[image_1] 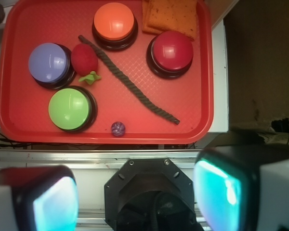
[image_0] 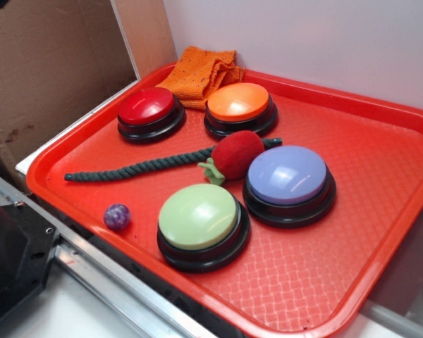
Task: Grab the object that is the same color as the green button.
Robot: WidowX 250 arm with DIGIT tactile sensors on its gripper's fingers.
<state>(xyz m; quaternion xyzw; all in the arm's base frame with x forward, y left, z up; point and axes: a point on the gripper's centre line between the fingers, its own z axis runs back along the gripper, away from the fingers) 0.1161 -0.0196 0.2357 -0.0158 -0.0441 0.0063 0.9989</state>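
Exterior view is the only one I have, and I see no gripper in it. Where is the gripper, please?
Observer: In the wrist view the gripper is outside the tray, on the side nearest the green button. Its fingers stand wide apart and hold nothing.
Operator: In my view the strawberry hides part of the rope. Does it lie on the rope?
Observer: From above, no. The rope shows along its whole length. It passes beside the strawberry and ends close to the orange button.
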